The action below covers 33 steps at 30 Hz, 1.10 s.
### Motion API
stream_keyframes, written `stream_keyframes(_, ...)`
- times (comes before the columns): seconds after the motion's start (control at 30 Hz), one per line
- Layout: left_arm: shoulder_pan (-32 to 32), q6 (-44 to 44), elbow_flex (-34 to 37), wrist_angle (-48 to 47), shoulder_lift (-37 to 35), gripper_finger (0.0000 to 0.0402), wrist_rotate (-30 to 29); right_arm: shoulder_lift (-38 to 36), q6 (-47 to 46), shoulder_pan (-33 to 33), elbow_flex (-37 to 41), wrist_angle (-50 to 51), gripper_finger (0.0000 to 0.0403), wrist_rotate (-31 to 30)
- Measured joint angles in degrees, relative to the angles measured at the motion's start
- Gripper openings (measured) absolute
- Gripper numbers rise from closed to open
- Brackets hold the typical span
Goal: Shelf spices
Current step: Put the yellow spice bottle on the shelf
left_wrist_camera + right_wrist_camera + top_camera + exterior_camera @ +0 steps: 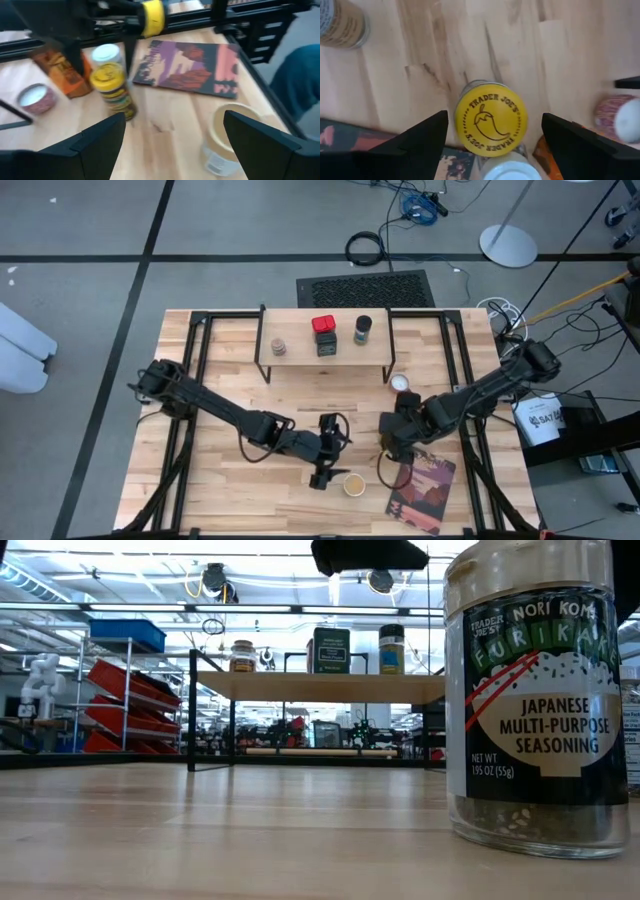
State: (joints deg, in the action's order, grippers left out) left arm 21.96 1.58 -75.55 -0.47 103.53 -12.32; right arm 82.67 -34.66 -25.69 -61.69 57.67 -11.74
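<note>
The shelf stands at the table's far middle with three spices on its plank: a small tan jar, a red-topped tin and a black-topped jar. My right gripper is open and points down over a yellow-lidded jar, one finger on either side and above it, not touching. Close by stand a white-topped jar, an orange box and a small round tin. My left gripper is open at mid-table, beside a tan-lidded seasoning jar that stands upright on the table.
A flat reddish-purple book lies at the near right, beside the cluster of jars. The small round tin stands on the table right of the shelf. Black frame rails run along both table sides. Bare planks lie in front of the shelf.
</note>
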Motion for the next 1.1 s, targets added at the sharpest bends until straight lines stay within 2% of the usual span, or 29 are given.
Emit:
stream_keyframes(0.13,-1.2,-0.4,0.0,-0.2,0.0,0.0348,-0.2,0.4,1.5,2.1,0.0,-1.0,0.0311,3.8)
stream_keyframes(0.57,-1.7,-2.5,0.0,-3.4,-0.5,0.0348,-0.2,0.6,5.3,6.6,0.0,-2.2,0.0311,9.3)
stream_keyframes(1.1,-1.7,-3.5,-1.6,-6.1,-0.6,0.0348,-0.3,4.4,7.4,6.7,0.0,-2.8,0.0266,10.4)
